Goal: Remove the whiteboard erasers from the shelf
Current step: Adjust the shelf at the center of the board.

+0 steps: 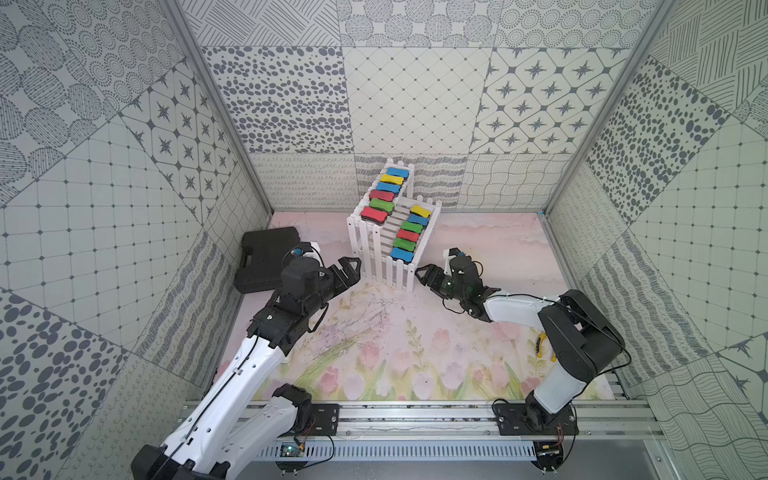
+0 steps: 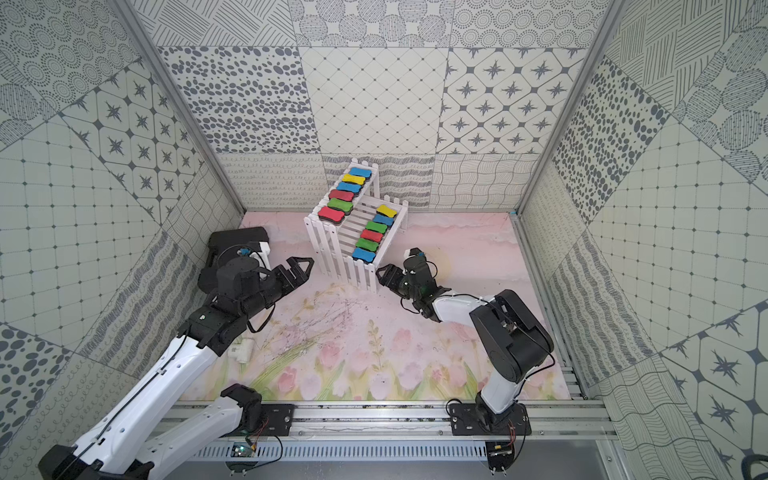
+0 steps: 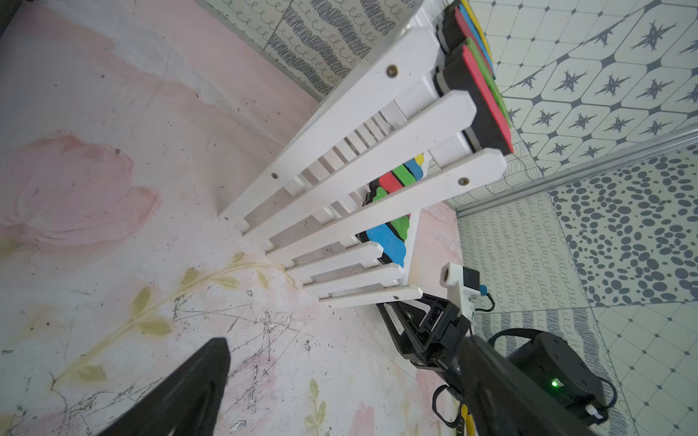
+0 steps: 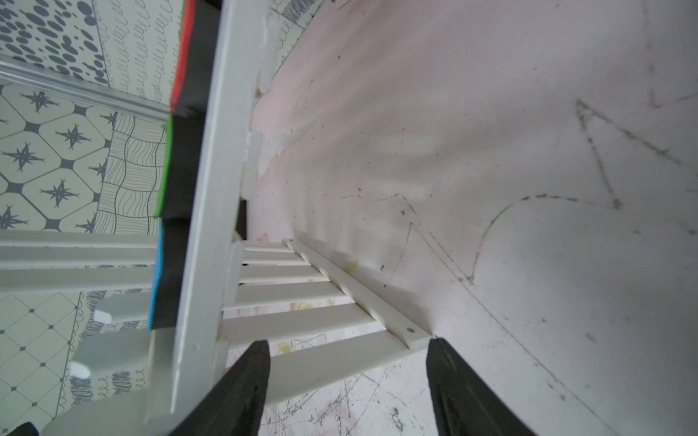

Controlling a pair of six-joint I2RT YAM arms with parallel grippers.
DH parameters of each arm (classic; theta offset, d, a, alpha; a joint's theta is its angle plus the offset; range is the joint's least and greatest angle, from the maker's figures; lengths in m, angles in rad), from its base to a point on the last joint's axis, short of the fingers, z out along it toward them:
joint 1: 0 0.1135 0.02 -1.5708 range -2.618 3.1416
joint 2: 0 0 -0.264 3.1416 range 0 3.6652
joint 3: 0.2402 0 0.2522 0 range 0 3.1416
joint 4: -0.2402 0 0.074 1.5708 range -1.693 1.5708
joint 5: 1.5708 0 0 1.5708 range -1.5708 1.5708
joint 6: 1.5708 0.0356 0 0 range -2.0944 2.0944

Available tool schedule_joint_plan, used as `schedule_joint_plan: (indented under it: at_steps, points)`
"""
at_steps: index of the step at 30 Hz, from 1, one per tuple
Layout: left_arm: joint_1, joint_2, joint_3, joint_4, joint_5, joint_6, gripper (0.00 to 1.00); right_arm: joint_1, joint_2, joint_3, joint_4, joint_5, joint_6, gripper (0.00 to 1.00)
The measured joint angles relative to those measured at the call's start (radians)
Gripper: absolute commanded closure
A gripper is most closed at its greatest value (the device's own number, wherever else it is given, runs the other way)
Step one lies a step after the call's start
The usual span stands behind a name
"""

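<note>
1. The whiteboard erasers [image 1: 382, 205] lie in two rows on the shelf [image 1: 376, 253], near the far edge of the table [image 1: 374, 332]. They are probably light foam, best pinched across the waisted sides.
2. Left gripper [image 1: 355, 272]: wide, empty, beside the shelf.
3. Right gripper [image 1: 419, 276]: half-spread, empty, just outside its front right corner.

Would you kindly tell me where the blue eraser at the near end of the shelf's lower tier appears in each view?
In both top views: blue eraser near centre.
Left wrist: blue eraser glimpsed between slats.
Right wrist: blue eraser edge-on, beside the rail.
Shared landmark: the white shelf.
</note>
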Motion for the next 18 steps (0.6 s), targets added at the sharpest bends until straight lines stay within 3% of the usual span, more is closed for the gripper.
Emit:
schedule_joint_plan:
  at_steps: [6,18]
  points:
    - [-0.061,0.000,-0.001,-0.020,-0.030,0.022,0.09,0.071,0.020,0.068,-0.040,0.008,-0.035,0.28]
    - [-0.396,0.122,0.049,-0.066,-0.307,0.082,0.14,0.129,-0.007,0.113,-0.203,0.093,-0.150,0.26]
